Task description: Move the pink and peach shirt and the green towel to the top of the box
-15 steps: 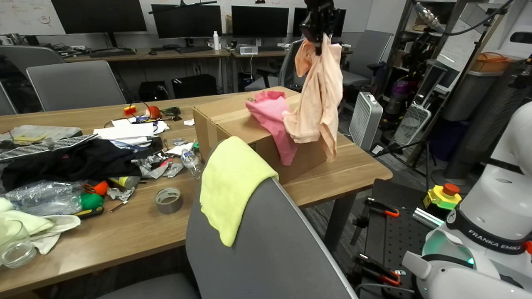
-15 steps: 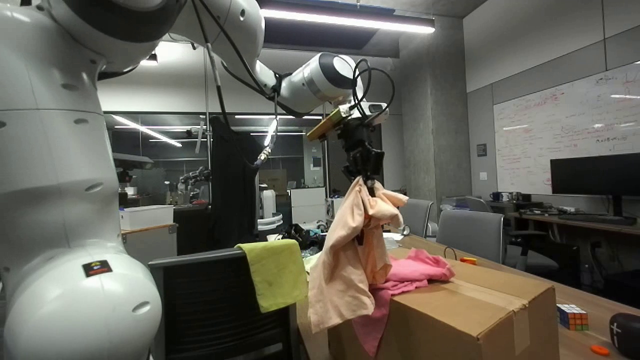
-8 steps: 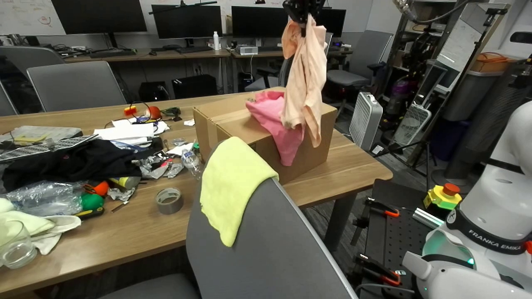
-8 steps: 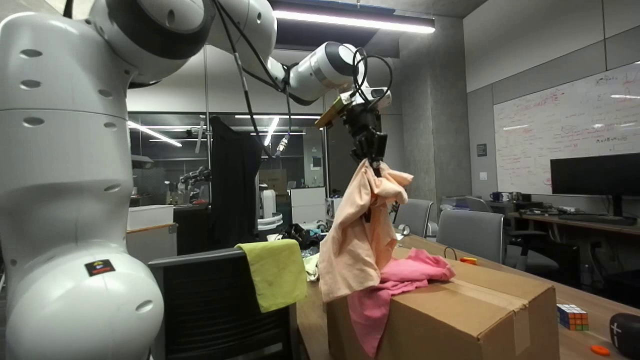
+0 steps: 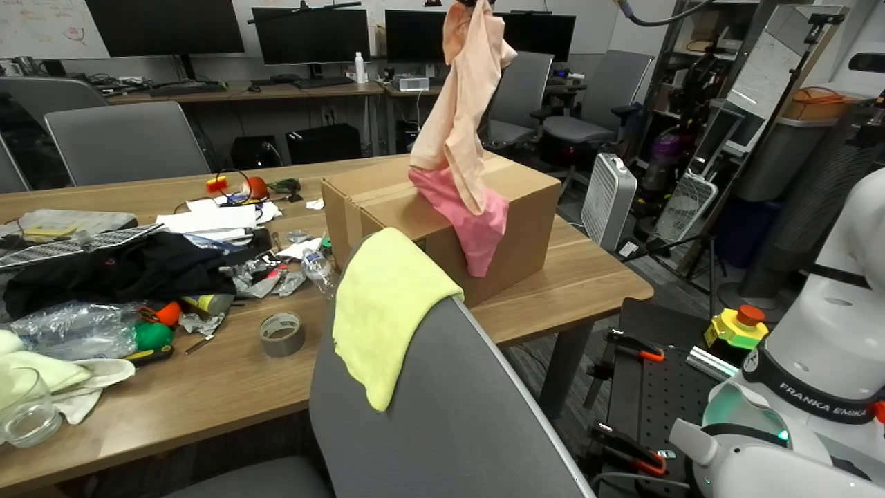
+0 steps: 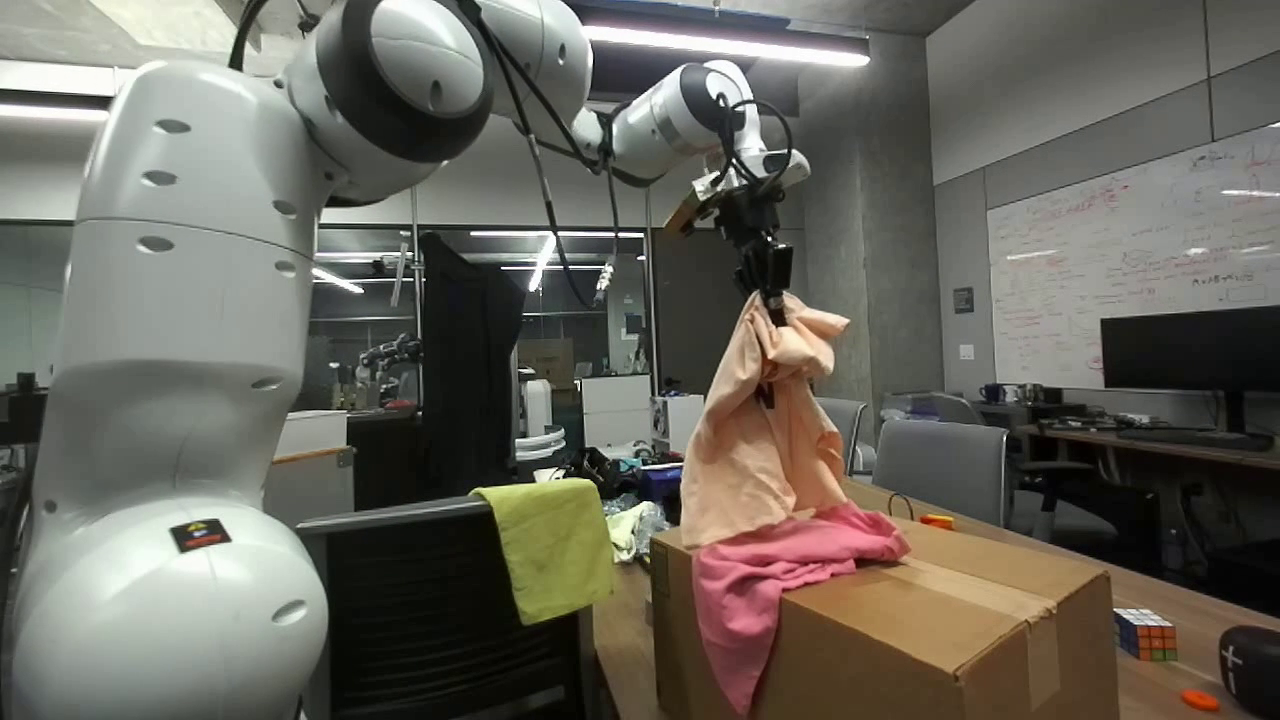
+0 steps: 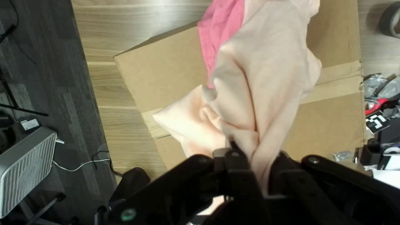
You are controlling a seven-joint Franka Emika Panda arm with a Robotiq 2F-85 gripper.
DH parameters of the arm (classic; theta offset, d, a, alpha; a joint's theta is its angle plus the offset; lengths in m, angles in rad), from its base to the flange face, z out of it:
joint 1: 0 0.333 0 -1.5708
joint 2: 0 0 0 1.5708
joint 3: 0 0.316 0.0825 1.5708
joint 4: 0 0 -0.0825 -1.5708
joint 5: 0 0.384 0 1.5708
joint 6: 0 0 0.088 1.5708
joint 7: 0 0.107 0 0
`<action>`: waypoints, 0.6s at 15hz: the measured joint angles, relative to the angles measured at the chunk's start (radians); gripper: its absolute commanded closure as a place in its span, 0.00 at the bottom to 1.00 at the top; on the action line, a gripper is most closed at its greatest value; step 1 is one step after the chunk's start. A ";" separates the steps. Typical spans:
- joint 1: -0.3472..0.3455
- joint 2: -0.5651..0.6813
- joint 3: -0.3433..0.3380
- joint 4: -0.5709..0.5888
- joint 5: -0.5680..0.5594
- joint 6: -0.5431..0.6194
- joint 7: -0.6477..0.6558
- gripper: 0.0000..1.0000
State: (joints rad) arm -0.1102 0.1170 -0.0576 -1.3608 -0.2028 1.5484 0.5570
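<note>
You now have the peach cloth shirt (image 6: 760, 450), pinched in your black gripper (image 6: 774, 304), mostly over the brown cardboard box (image 6: 870, 665) rather than off its edge, so letting it drop onto the box looks next.

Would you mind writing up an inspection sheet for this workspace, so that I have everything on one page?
Surface: wooden table, bearing a taped cardboard box.
Job's things: peach shirt hangs over the box, contact below unclear; pink shirt drapes over the box's edge; green towel hangs on a chair back, not yet on the box.
Clutter: duct tape roll, water bottle, black garment and Rubik's cube on the table.
Gripper: closed on the peach shirt.
Cables: dark cable looping below the arm; white cord running from a box fan.
Surroundings: monitors and a whiteboard.
</note>
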 measured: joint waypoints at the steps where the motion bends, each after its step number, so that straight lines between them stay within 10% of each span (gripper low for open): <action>1: 0.000 0.017 -0.008 0.022 0.012 -0.004 0.012 0.64; 9: 0.000 0.098 -0.021 0.088 0.026 -0.095 -0.029 0.12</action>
State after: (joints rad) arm -0.1103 0.2154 -0.0787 -1.2727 -0.1763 1.4531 0.5278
